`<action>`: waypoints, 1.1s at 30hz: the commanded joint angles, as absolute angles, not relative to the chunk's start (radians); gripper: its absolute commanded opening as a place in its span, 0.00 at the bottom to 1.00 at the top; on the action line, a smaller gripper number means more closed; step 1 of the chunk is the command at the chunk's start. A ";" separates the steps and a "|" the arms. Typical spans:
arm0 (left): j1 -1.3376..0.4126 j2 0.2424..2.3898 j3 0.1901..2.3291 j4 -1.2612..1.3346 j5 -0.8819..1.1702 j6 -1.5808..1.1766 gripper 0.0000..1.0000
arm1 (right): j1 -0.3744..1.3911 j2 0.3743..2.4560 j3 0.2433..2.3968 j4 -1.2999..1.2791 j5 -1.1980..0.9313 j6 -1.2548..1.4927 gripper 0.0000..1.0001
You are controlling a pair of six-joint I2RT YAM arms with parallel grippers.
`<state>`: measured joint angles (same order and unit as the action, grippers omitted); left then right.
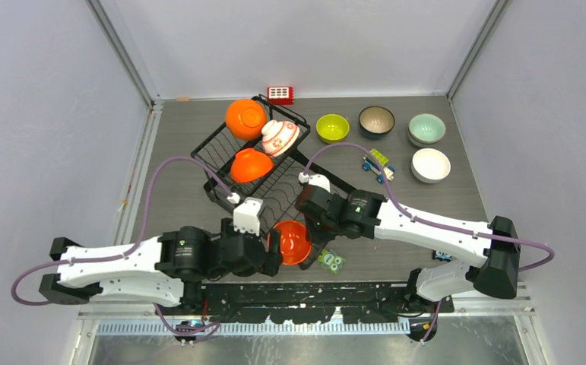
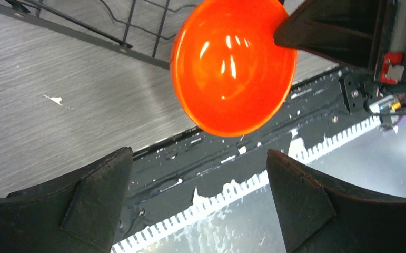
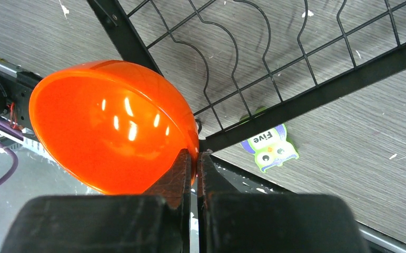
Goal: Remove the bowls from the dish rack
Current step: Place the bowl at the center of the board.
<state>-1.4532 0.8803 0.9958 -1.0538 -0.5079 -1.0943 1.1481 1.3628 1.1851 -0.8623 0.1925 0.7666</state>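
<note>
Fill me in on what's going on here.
The right gripper is shut on the rim of an orange bowl at the dish rack's near end. The left gripper is open, facing that bowl without touching it. Two orange bowls and a floral bowl sit in the rack; a green bowl, brown bowl, mint bowl and white bowl stand on the table.

left fingers [image 2: 92, 205] spread wide apart, right fingers [image 3: 171, 184] pinched close together

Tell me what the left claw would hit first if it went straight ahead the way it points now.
Most likely the glossy orange round bowl, which the right claw pinches by its rim. It hangs dead ahead of the open left claw, though how far is hard to judge.
</note>
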 commanded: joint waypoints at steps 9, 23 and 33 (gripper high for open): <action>-1.500 1.023 1.079 -1.106 -0.758 -1.255 0.94 | 1.218 1.321 1.229 -0.905 0.193 0.814 0.01; -1.500 1.024 1.032 -1.106 -0.764 -1.279 0.40 | 1.223 1.326 1.276 -0.888 0.180 0.827 0.01; -1.500 1.009 0.980 -1.089 -0.741 -1.285 0.39 | 1.224 1.349 1.305 -0.884 0.179 0.823 0.01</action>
<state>-1.4967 1.0344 1.0000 -1.0958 -0.7212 -1.2575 1.2221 1.3487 1.2537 -0.9203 0.1776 0.8082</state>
